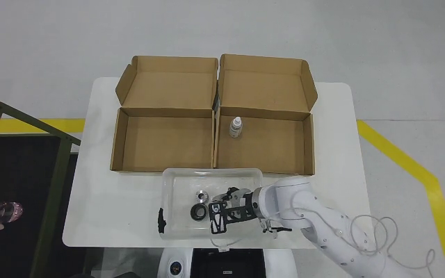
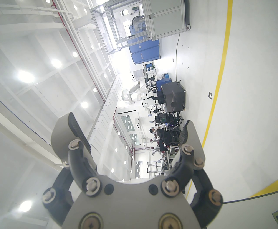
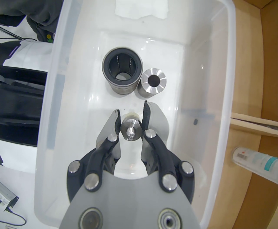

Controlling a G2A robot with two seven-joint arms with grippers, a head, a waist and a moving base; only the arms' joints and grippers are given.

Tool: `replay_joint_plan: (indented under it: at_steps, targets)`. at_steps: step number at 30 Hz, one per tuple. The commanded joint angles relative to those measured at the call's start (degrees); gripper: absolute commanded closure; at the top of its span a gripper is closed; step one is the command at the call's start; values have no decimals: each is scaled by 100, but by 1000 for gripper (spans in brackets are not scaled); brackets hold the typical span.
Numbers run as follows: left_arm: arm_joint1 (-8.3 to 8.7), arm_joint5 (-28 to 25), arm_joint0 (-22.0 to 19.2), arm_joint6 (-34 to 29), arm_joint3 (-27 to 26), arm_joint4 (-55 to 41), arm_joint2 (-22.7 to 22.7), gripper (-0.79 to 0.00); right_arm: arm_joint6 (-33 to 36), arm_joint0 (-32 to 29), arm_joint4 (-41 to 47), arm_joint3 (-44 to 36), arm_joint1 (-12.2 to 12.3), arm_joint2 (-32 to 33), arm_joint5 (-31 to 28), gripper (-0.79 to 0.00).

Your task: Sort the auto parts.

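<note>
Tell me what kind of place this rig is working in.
Probably a factory or robotics workshop hall: a yellow floor line, blue machine cabinets and a framed enclosure, with rows of workstations beyond.

Bin (image 3: 208,71): translucent plastic, smooth, glossy
Bearing (image 3: 121,89), in the bin: dark satin metal sleeve, matt black end ring
Bushing (image 3: 149,91), in the bin: bright machined metal
Stud (image 3: 129,130), in the bin: polished metal
Right gripper (image 3: 131,109): brushed metal plates, ribbed black rubbery pads (image 3: 146,117)
Boxes (image 1: 167,142), behind the bin: matt brown cardboard
</note>
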Motion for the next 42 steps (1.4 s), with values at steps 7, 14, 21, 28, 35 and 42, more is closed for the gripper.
replay_joint_plan:
  at_steps: [7, 14, 21, 28, 35, 42]
  targets:
    - [0, 0, 0, 0, 0, 0, 0, -785, -539, 57, 30, -189, 36, 238, -47, 0]
    - [0, 0, 0, 0, 0, 0, 0, -785, -998, 258, 149, -248, 22, 351, -86, 0]
    - [0, 0, 0, 0, 0, 0, 0, -785, -1385, 418, 257, -234, 12, 510, -12, 0]
    - [0, 0, 0, 0, 0, 0, 0, -785, -1770, 494, 407, -116, 35, 841, 84, 0]
    - [0, 0, 0, 0, 0, 0, 0, -785, -2016, 486, 459, 35, 79, 1190, 147, 0]
    - [0, 0, 0, 0, 0, 0, 0, -785, -2189, 447, 500, 234, 127, 1493, 146, 0]
